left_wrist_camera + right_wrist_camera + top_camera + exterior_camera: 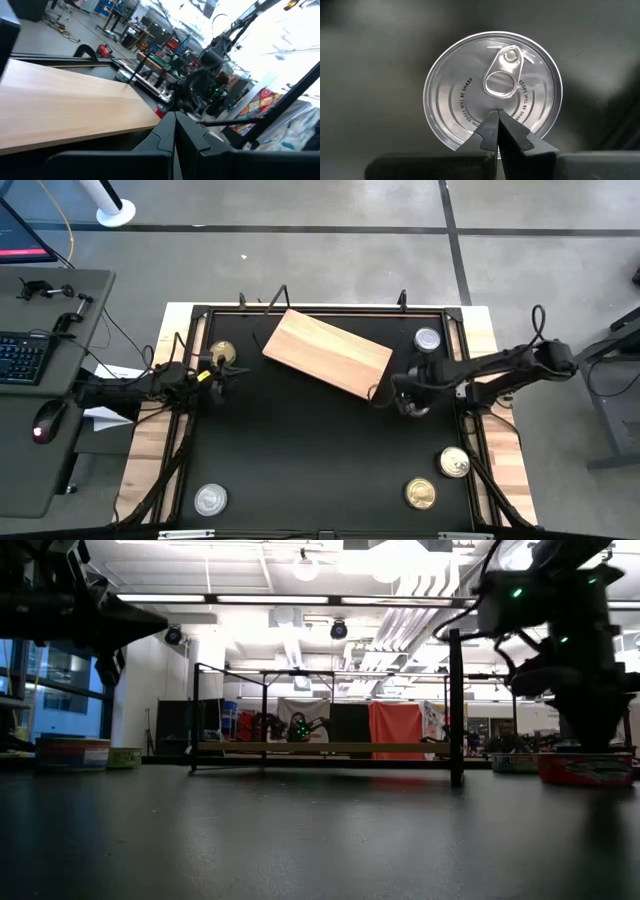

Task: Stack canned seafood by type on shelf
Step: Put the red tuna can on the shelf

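Silver-topped tin (492,90) beneath right gripper (496,116), jaws together, left gripper (174,120) jaws together beside shelf (327,352) edge

The work surface is a black table (320,450) with light wooden edges, standing on a grey concrete floor (330,265) marked with dark lines. To the table's left stands a grey desk (40,380) carrying a black keyboard (22,358), a computer mouse (45,420) with a red light, and cables. A white round base (115,215) stands on the floor behind the desk. Beyond the table, the room shows ceiling lights (330,598) and a dark metal frame (330,720).
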Motion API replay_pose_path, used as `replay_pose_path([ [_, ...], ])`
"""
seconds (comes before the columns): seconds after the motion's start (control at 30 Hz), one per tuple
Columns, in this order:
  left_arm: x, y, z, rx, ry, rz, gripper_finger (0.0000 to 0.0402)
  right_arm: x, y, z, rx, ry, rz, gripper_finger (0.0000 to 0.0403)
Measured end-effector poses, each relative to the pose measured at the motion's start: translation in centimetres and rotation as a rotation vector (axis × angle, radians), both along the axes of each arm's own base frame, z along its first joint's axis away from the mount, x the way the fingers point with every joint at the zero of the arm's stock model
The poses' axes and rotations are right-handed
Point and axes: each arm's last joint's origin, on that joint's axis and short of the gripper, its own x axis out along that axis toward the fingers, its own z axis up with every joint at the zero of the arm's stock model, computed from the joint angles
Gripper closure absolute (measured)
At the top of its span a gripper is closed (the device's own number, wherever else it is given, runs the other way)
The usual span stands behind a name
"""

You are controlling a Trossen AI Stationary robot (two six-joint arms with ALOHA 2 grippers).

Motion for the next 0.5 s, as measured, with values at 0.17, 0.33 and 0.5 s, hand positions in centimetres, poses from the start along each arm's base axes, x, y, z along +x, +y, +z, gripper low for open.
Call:
replay_pose_path([
  [0.17,0.1,-0.1,0.3,-0.005,-0.026,-0.039,0.0401,0.6,3.3,0.0,0.04,-0.092,0.066,0.0403],
  [0.33,0.6,-0.1,0.4,-0.005,-0.028,-0.041,0.0402,2.5,5.9,-0.4,0.094,-0.273,0.178,0.0403],
  [0.5,1.8,-0.1,0.7,-0.006,0.069,-0.044,0.0401,5.3,7.1,-1.6,0.107,-0.45,0.291,0.0403],
])
